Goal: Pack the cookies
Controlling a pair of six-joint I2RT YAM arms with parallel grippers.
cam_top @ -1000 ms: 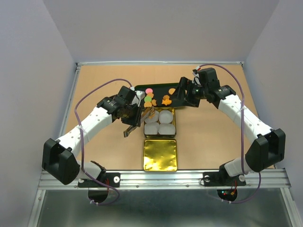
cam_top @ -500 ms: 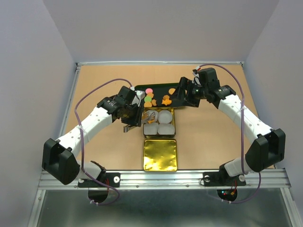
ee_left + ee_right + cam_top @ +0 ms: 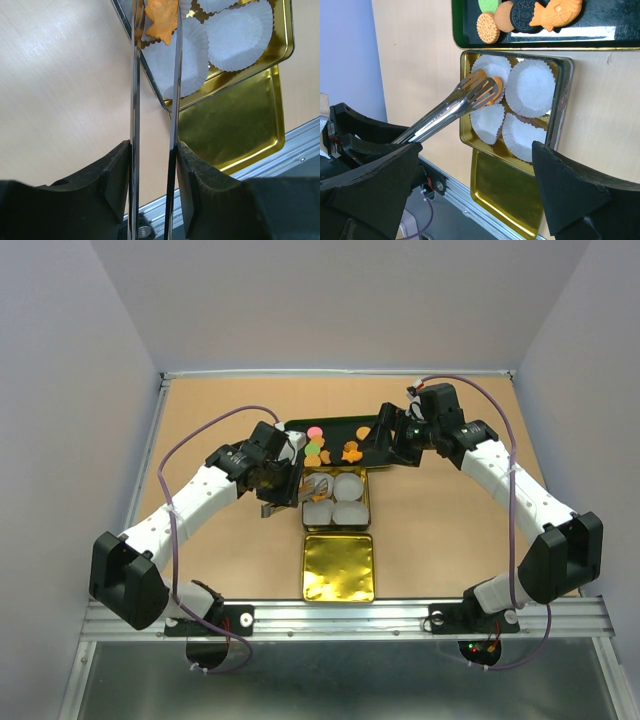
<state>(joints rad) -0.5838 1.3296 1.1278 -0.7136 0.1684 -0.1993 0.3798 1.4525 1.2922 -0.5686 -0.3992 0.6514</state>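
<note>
Left claw (image 3: 152, 165) clamped on metal tongs (image 3: 173, 100), tongs reaching ahead of it and letting go of an orange cookie (image 3: 161, 20) at their tips in a white paper cup (image 3: 186, 60) in the gold tin (image 3: 564, 100), right claw (image 3: 475, 150) spread wide open, other cookies (image 3: 555, 12) on the black tray (image 3: 520, 39) ahead of it.

top external: fixed high above and behind the arm bases, looking down and forward, far enough to take in the whole tan table (image 3: 430, 520).
left wrist: close, looking along long silver metal tongs (image 3: 133, 110).
right wrist: raised, looking down.
shared: square gold metal tin (image 3: 371, 502) with white paper cups (image 3: 348, 487), in all three.
</note>
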